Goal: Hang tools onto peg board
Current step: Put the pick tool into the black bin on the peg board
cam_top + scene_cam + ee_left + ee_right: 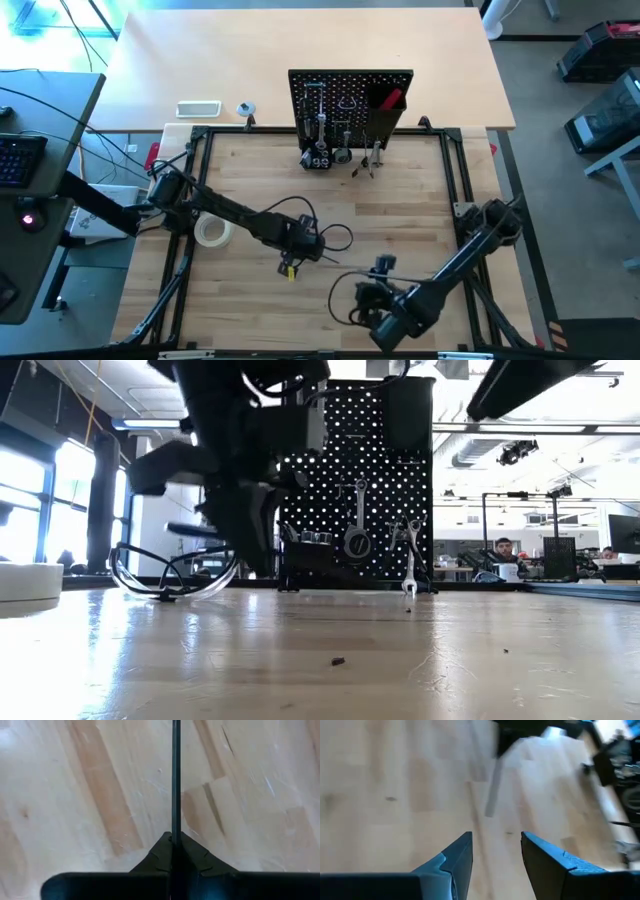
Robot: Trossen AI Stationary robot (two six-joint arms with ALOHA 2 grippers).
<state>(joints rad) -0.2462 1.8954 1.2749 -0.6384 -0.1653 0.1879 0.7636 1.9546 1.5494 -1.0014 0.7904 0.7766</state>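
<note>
The black peg board (pixel 350 100) stands upright at the table's far side. Silver wrenches (pixel 357 520) and pliers (pixel 410 560) hang on it, and a red-handled tool (pixel 391 98) sits in its bin. My left gripper (pixel 300 247) is at mid-table, pointing down, shut on a thin straight tool. In the low view the glasses show beside it, close to the tabletop. The pale tape roll (pixel 213 231) lies flat on the table to its left. My right gripper (pixel 372 285) is open and empty above the near part of the table (pixel 496 850). My left gripper pinches a thin dark tool between its two shut fingers, coming from above. The tool runs straight out past the fingertips, seen edge-on. The clear glasses rest on the table behind the fingers.
A white tray (pixel 198 108) and a small round object (pixel 246 108) lie on the table behind the peg board, at its left. A black frame (pixel 455 180) borders the work surface. Bare wood lies between the grippers and the board. People sit in the room behind (pixel 505 550).
</note>
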